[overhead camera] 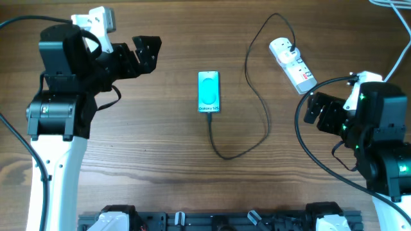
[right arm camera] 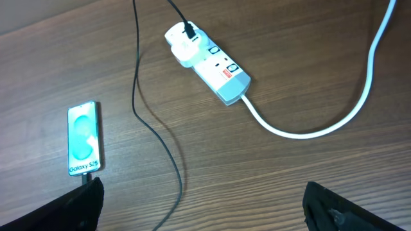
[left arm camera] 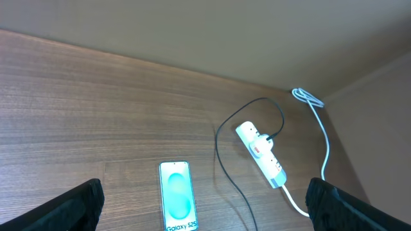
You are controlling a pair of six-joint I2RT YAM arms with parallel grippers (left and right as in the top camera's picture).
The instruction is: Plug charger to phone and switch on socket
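The phone (overhead camera: 209,92) lies flat mid-table, teal screen lit, reading "Galaxy S25"; it also shows in the left wrist view (left arm camera: 176,204) and right wrist view (right arm camera: 84,138). The thin black charger cable (overhead camera: 257,109) runs from the phone's near end, where its plug tip sits, in a loop up to the white socket strip (overhead camera: 293,65). The strip shows in the left wrist view (left arm camera: 260,154) and right wrist view (right arm camera: 207,61) with red switches. My left gripper (overhead camera: 146,54) is open and empty, left of the phone. My right gripper (overhead camera: 320,109) is open and empty, just below the strip.
A thick white lead (right arm camera: 321,125) leaves the strip's end and curves off toward the far right edge (left arm camera: 318,128). The table is bare wood; a wall rises behind its far edge in the left wrist view.
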